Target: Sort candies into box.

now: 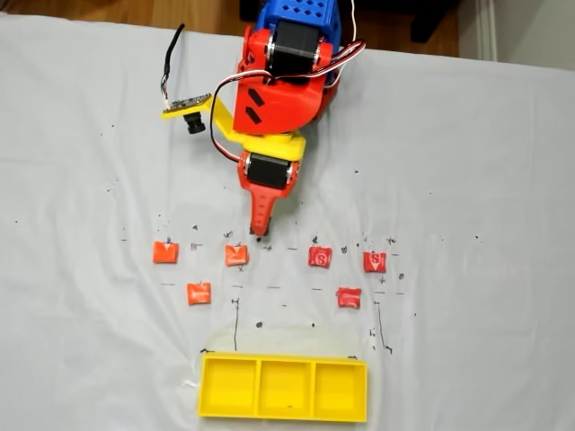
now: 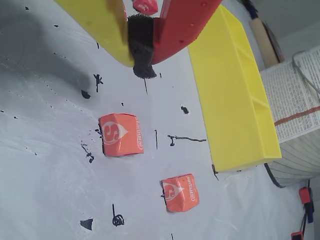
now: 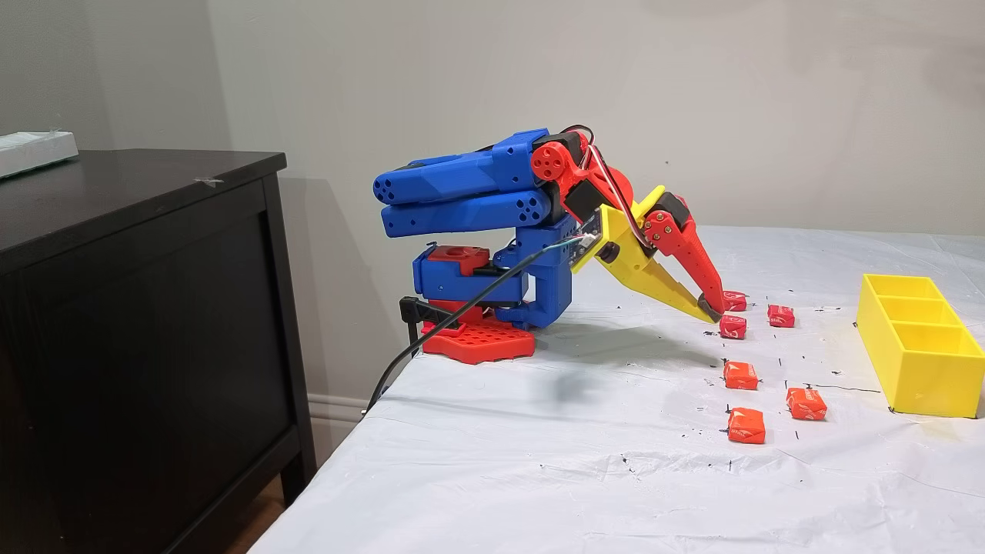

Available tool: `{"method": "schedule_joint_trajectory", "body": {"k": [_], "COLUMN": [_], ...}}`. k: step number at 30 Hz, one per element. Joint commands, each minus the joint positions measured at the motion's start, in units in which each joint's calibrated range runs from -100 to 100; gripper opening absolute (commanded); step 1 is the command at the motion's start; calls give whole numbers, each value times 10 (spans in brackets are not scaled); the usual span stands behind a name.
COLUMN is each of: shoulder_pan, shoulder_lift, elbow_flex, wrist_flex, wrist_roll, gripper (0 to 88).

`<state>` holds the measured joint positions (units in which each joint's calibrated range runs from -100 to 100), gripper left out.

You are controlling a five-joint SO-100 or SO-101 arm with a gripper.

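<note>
Six candies out, one box.
I count six candies [image 1: 236,255] on the worktop [image 1: 467,162], box [image 1: 283,388] compartments all empty; my fingers [image 2: 142,70] are closed, holding nothing.

the candies [image 1: 236,255] sit apart with bare cloth [image 1: 467,162] between them. open cloth lies before the box [image 1: 284,388].

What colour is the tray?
Bright yellow tray, all three compartments; clearest in a fixed view from above.

Even, soft light — faint shadows
</note>
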<state>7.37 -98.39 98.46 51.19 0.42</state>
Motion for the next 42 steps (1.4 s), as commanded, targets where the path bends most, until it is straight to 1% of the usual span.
{"method": "schedule_joint_trajectory", "body": {"k": [1, 5, 8, 11, 14, 18, 21, 25, 30, 33, 39, 42], "shoulder_pan": [-17, -23, -19, -23, -28, -49, -65, -96, -145, -181, -242, -268], "shoulder_lift": [-6, -6, -6, 21, 96, 259, 346, 403, 435, 471, 569, 585], "elbow_flex": [1, -62, -155, -229, -291, -429, -531, -610, -641, -669, -737, -746], "wrist_flex": [-1, 33, 112, 176, 182, 193, 234, 283, 294, 301, 292, 282], "wrist_roll": [25, 31, 19, 24, 26, 27, 34, 36, 24, 10, -4, -8], "gripper": [1, 0, 0, 0, 0, 0, 0, 0, 0, 0, 0, 1]}}
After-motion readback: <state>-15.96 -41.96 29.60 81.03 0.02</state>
